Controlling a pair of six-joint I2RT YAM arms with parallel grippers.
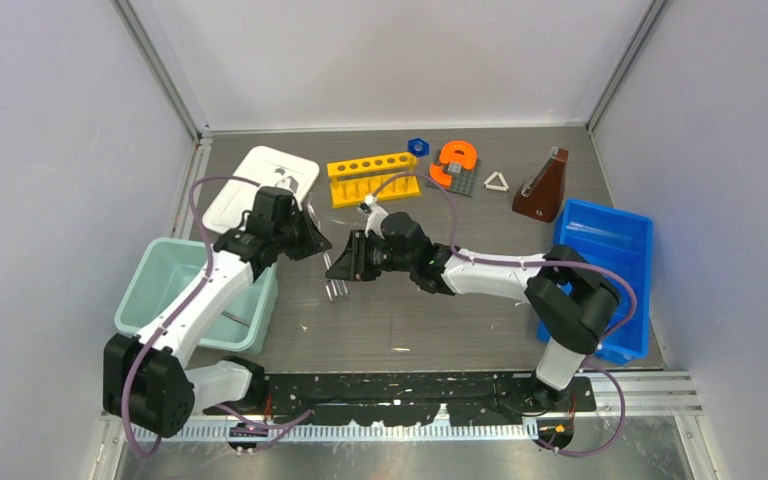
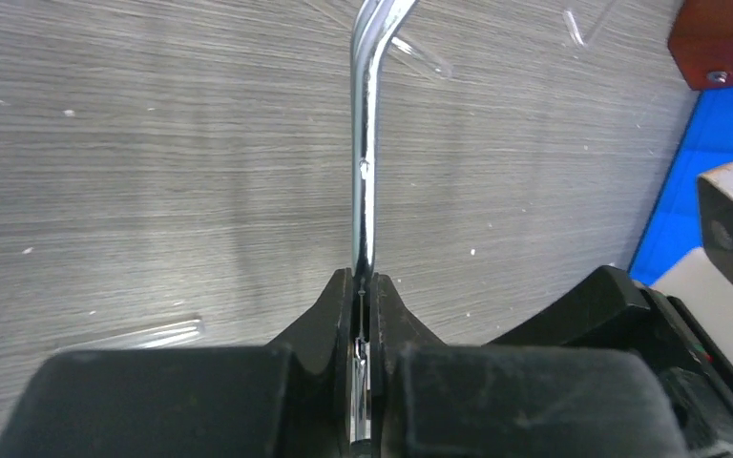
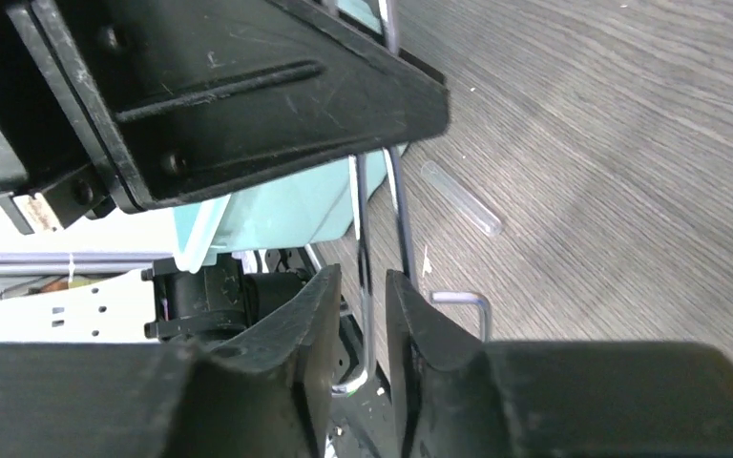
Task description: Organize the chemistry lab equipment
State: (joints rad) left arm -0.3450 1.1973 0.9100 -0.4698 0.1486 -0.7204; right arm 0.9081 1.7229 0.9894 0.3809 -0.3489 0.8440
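Note:
My left gripper [image 1: 317, 244] is shut on the wire metal tongs [image 1: 334, 287] and holds them above the table's middle. In the left wrist view the tongs [image 2: 365, 172] stick out forward from the shut left gripper [image 2: 364, 282]. My right gripper [image 1: 346, 263] faces it closely. In the right wrist view the right gripper [image 3: 363, 283] is slightly open, with one wire of the tongs [image 3: 362, 219] in the gap between its jaws. A thin clear rod [image 3: 460, 197] lies on the table nearby. The yellow six-hole rack [image 1: 372, 178], blue hexagonal piece [image 1: 418, 146], white triangle [image 1: 497, 181] and brown block [image 1: 543, 188] stand at the back.
A teal bin [image 1: 160, 290] stands at the left, with a white lid [image 1: 250, 190] behind it. A blue bin [image 1: 610, 235] stands at the right. The orange horseshoe piece [image 1: 455, 158] sits on its grey base between the rack and the triangle.

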